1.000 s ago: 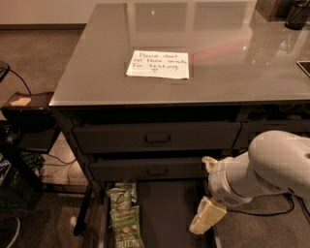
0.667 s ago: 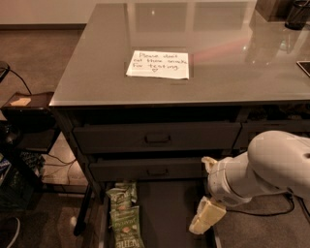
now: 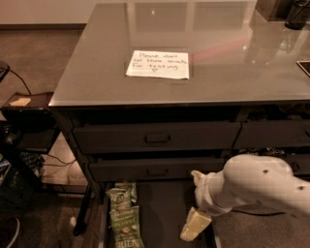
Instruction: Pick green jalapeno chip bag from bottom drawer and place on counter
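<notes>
The bottom drawer [image 3: 162, 213] is pulled out at the lower edge of the camera view, showing its dark floor. The green jalapeno chip bag [image 3: 127, 226] lies flat at the drawer's left side, its white block lettering toward the near end. A paler green bag [image 3: 121, 193] lies just behind it. My gripper [image 3: 195, 202], on a white arm coming in from the right, hangs over the drawer's right half, well right of the bag and apart from it. Its cream fingers [image 3: 194, 226] stand apart and hold nothing. The glossy grey counter [image 3: 227, 72] above bears a white handwritten note [image 3: 158, 64].
Two shut dark drawer fronts with recessed handles [image 3: 157, 139] sit between counter and open drawer. A low black stand [image 3: 26, 104] with cables stands on the floor at left. A dark object [image 3: 296, 13] sits at the counter's back right corner.
</notes>
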`<state>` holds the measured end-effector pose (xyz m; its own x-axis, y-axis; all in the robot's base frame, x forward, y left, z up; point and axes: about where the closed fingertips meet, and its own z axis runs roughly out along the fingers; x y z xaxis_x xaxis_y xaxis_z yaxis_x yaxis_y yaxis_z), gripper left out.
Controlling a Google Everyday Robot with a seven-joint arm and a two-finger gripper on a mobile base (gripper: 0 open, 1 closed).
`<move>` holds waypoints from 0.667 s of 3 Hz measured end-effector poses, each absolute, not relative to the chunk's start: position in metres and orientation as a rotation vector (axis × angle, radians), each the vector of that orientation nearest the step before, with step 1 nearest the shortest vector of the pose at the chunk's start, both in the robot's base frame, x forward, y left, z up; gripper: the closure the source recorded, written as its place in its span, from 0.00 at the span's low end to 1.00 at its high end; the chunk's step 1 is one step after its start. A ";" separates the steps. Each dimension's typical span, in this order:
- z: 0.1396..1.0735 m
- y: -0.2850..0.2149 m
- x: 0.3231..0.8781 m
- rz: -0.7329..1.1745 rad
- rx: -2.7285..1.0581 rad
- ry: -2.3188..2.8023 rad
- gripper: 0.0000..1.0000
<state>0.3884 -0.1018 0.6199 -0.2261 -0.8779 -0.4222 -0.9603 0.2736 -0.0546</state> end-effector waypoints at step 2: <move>0.513 -0.047 0.412 0.414 -1.644 2.021 0.00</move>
